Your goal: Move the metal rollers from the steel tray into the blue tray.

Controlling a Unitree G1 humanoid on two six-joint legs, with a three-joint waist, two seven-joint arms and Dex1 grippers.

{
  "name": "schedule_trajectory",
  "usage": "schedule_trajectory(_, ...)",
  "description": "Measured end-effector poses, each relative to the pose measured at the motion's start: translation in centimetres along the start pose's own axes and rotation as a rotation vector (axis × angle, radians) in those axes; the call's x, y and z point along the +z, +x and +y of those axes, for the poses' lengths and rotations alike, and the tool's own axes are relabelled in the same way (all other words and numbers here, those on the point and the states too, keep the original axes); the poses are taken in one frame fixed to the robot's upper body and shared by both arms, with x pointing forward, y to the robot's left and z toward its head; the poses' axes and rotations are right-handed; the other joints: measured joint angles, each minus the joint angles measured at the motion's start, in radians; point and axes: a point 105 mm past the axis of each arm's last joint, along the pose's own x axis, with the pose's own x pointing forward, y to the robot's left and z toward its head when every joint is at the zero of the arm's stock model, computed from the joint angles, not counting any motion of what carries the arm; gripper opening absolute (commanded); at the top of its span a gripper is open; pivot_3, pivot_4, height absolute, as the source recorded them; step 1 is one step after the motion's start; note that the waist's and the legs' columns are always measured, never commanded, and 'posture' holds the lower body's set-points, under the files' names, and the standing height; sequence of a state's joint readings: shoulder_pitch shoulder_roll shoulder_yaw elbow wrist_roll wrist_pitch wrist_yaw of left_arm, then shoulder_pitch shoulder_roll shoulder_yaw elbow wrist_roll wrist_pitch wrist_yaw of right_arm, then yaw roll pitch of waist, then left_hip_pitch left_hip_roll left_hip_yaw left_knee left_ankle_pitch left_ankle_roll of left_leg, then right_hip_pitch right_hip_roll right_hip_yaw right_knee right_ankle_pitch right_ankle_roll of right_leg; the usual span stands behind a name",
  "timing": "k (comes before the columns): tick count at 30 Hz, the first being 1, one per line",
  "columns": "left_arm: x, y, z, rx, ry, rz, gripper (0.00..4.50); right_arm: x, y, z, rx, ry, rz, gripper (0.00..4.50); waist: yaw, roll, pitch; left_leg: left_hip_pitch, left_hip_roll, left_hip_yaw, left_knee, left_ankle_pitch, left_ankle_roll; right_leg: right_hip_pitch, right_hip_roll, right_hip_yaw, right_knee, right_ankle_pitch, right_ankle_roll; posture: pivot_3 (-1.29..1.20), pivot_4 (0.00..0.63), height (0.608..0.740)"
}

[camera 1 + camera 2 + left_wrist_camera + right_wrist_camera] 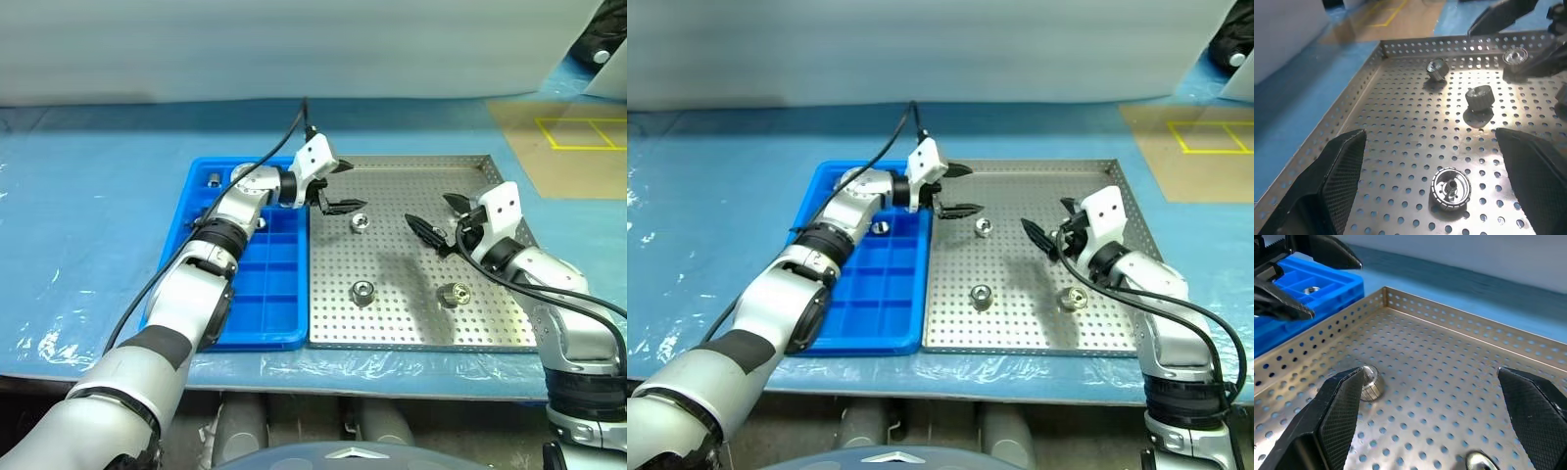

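Left gripper (336,188), fingers apart and empty, hangs over a roller (360,222) in the steel tray (490,323), presumably to grasp it for the blue tray (265,294); right gripper (437,219), also spread, moves nearby.

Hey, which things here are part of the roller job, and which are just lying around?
Part of the job:
metal rollers
steel tray
blue tray, some rollers already in it
left hand and right hand, both open

Just lying about:
yellow table markings
dark object, far corner
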State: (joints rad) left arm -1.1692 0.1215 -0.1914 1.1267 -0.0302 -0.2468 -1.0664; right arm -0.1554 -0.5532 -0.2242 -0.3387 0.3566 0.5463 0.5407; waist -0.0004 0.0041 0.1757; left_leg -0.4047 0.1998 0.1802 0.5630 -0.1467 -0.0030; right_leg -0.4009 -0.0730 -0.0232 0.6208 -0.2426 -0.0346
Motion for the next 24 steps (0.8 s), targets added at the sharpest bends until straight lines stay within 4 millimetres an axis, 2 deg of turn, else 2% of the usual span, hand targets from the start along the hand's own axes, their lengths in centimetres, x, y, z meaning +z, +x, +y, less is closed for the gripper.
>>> schedule_trajectory(6,-4.0,1.2,-1.6,-0.056,0.062,0.257,4.44,0.1,-0.9,1.1,-0.014,0.011,0.0,4.49,-0.03,0.0,0.0,0.0,0.0,0.0,0.0,0.001,0.001,0.0,0.0,0.0,0.0,0.0,0.0,-0.57,0.15,0.74)
schedule_trajectory(9,-5.2,1.5,-1.9,-0.042,0.087,0.334,4.44,0.0,-1.4,1.8,-0.018,0.02,-0.001,4.49,-0.041,0.0,0.0,-0.001,0.0,0.0,0.001,0.0,0.003,0.001,0.0,0.0,-0.002,0.001,0.001,-0.59,0.15,0.74)
schedule_trajectory(16,-4.9,2.9,-0.7,0.102,0.119,0.385,4.44,-0.4,-2.0,2.0,-0.051,0.029,0.017,4.49,-0.047,0.0,0.0,-0.003,-0.001,0.0,0.004,-0.002,0.007,0.001,-0.002,0.0,-0.003,0.001,0.002,-0.62,0.15,0.74)
schedule_trajectory(24,-5.7,3.1,-0.9,0.126,0.113,0.444,4.44,-0.6,-2.5,1.9,-0.077,0.025,0.024,4.49,-0.072,0.0,0.0,-0.002,-0.002,0.0,0.004,-0.003,0.009,0.004,-0.002,0.0,-0.008,0.002,0.003,-0.64,0.15,0.74)
